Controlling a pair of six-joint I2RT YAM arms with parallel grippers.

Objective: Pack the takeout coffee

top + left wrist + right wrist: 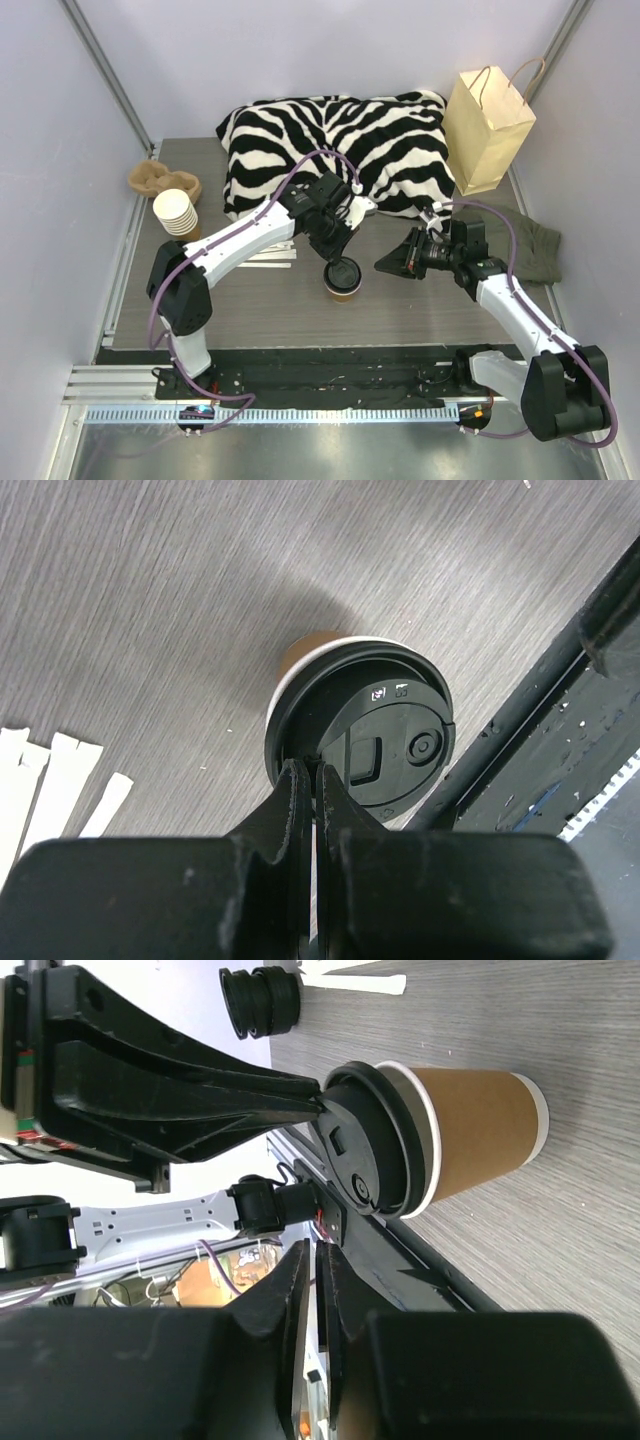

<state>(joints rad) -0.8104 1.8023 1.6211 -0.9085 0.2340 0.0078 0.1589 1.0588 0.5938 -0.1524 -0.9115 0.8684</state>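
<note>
Our left gripper (312, 772), pressed together, touches the upright cup (343, 283) from 11 o'clock; our right gripper (388, 264), closed on nothing, hangs at its 3 o'clock, nearer the bag (487, 125).

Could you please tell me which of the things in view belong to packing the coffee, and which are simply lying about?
For the job:
- coffee cup with its black lid
- paper bag, probably where the cup goes

Lying about:
- zebra pillow
- stack of empty cups
- pale strips
- green cloth
</note>
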